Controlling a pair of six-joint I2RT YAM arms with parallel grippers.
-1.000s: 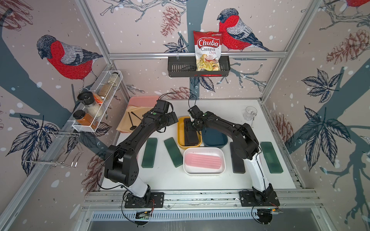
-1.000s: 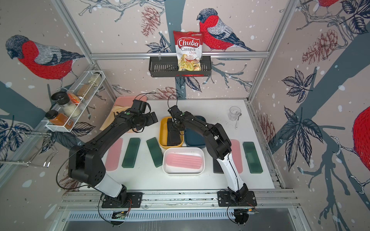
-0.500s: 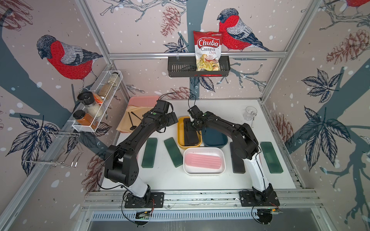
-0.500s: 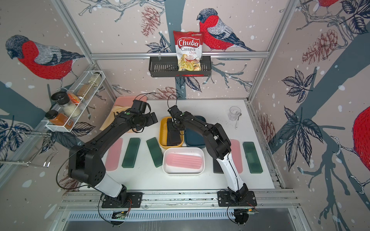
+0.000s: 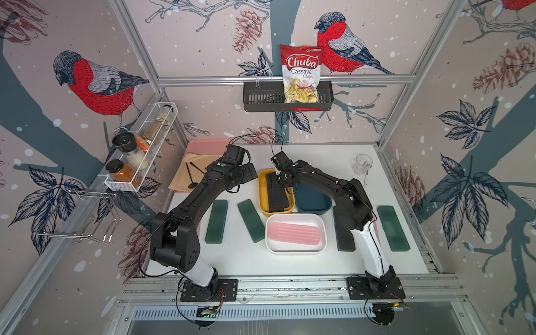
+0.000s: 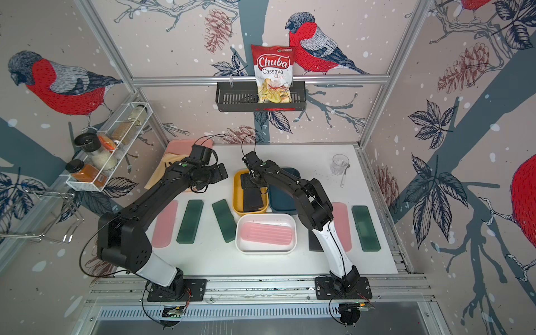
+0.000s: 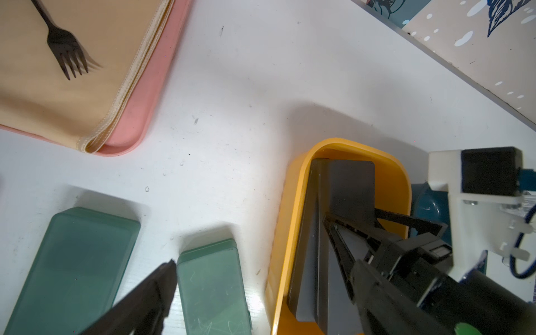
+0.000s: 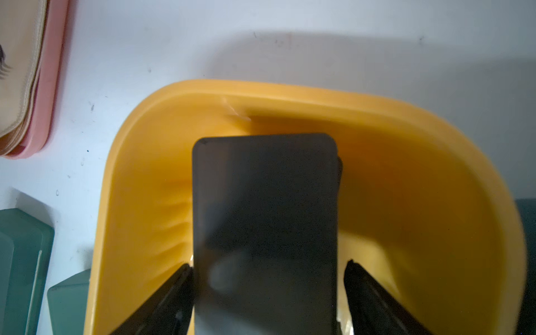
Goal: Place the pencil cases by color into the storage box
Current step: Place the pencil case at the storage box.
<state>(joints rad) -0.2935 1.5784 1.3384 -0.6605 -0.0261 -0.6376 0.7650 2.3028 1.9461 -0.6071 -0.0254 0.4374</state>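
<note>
Black pencil case (image 8: 265,232) lies in the yellow tub (image 8: 435,162), long axis along it, straddled by the right claw (image 8: 268,264): fingers mostly open, seemingly no grip. Left claw (image 5: 249,174) wide open, empty, nearer the green pencil case (image 5: 251,220) on the tabletop (image 5: 319,162).

Top views look down over the whole table (image 5: 319,156); both wrist views closely share the yellow tub (image 8: 290,95).

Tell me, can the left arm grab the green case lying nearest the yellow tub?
Probably yes. The green case lies flat with nothing on top, and the left gripper hangs open close by. The right gripper is over the yellow tub, out of the way.
</note>
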